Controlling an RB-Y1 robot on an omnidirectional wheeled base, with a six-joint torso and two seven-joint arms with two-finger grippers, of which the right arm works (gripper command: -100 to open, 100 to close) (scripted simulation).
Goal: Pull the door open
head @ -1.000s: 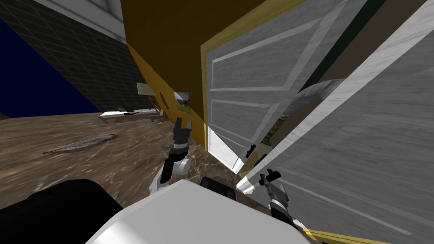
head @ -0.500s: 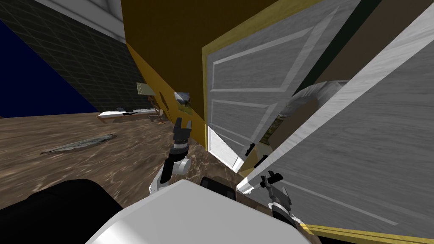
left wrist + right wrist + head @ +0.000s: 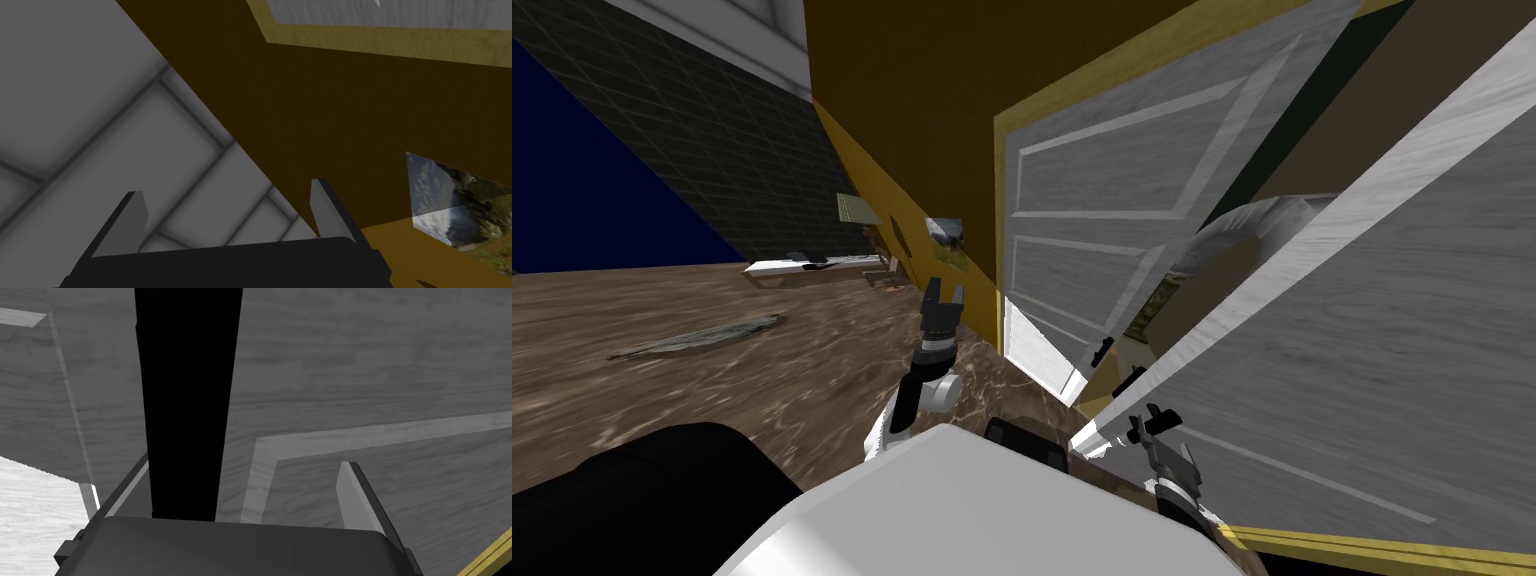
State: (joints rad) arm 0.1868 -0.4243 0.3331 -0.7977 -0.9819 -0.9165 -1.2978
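step: pulling door [image 3: 1362, 400], hanging ajar at 3 o'clock | right gripper [image 3: 245, 470] standing wide, handle [image 3: 187, 398] sitting between fingers [image 3: 357, 498], unclamped | tip: following hinge arc, keeping handle hooked | left gripper [image 3: 943, 297] idling wide at 9 o'clock

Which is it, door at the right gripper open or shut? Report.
Partly open: the door shows its white edge, with a gap to the far door.
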